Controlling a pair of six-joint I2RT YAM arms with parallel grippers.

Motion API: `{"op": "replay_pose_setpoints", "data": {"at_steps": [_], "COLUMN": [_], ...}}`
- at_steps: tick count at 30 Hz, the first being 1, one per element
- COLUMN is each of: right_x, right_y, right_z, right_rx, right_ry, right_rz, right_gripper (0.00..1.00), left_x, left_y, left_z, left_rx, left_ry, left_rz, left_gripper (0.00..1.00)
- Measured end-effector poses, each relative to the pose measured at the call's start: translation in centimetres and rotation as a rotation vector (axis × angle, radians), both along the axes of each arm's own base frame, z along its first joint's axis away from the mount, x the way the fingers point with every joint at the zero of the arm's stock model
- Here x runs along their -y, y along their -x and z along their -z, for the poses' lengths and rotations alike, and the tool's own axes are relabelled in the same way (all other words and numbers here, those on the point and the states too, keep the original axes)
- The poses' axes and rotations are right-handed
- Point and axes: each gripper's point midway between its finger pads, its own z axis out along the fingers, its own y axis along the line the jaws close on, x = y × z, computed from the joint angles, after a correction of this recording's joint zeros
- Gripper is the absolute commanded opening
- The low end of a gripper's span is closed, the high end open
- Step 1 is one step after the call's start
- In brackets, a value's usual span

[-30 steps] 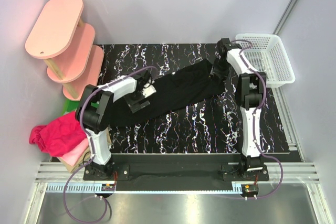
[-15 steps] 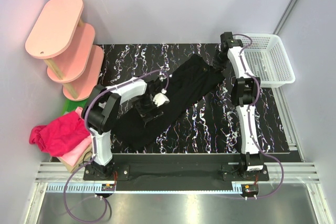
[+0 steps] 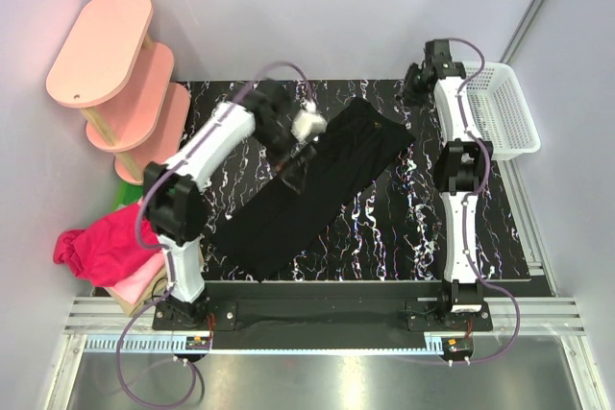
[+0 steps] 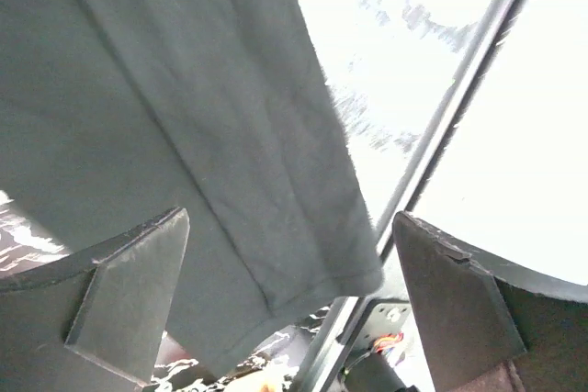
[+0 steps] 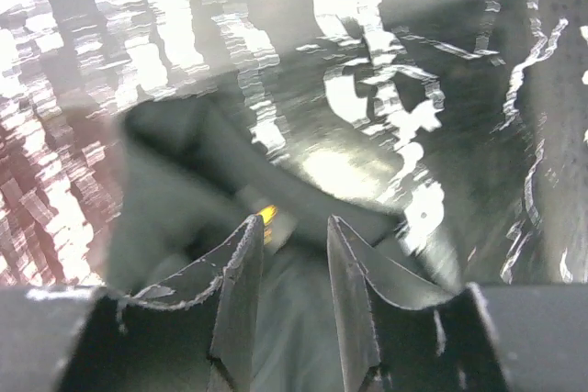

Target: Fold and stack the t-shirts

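Observation:
A black t-shirt (image 3: 317, 184) lies as a long band slanting across the marbled table, from the near left to the far right. My left gripper (image 3: 296, 146) hangs over its far half with jaws wide apart and empty. The left wrist view shows the shirt (image 4: 184, 117) and its hem below the gripper (image 4: 289, 218). My right gripper (image 3: 415, 84) is at the far right table edge, beyond the shirt's far corner. In the blurred right wrist view the gripper (image 5: 295, 219) has a narrow gap between its fingers, with dark cloth (image 5: 184, 199) beyond. A magenta t-shirt (image 3: 106, 242) lies on pink and tan ones (image 3: 139, 285) off the table's left.
A white basket (image 3: 495, 108) stands at the far right corner beside my right arm. A pink three-tier shelf (image 3: 115, 74) stands at the far left. A green packet (image 3: 123, 194) shows below the shelf. The table's front rail (image 3: 317, 309) runs along the near edge.
The shirt has swung from lying across the table to a steeper slant. My left gripper let go of it and rose toward the back. My right gripper pulled back to the far edge.

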Motion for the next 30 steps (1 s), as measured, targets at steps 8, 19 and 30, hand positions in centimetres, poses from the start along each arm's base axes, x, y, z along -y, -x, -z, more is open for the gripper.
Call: {"op": "replay_pose_setpoints", "data": {"at_steps": [8, 19, 30], "right_x": [-14.3, -23.2, -15.9], "right_y": [9.7, 21.3, 19.3], "right_z": [-14.4, -6.2, 3.6], "right_rx": [0.226, 0.072, -0.25], "right_ry": [0.242, 0.351, 0.352], "right_rz": [-0.308, -0.53, -0.318], "right_gripper": [0.73, 0.64, 0.62], "left_x": [-13.5, -17.5, -12.0], "left_y": [-7.9, -4.7, 1.7], "left_z": [-12.5, -9.2, -1.0], "left_rx": [0.275, 0.22, 0.172], "left_ry": [0.184, 0.066, -0.102], "left_rz": [-0.51, -0.67, -0.277], "left_gripper": [0.99, 0.99, 0.99]}}
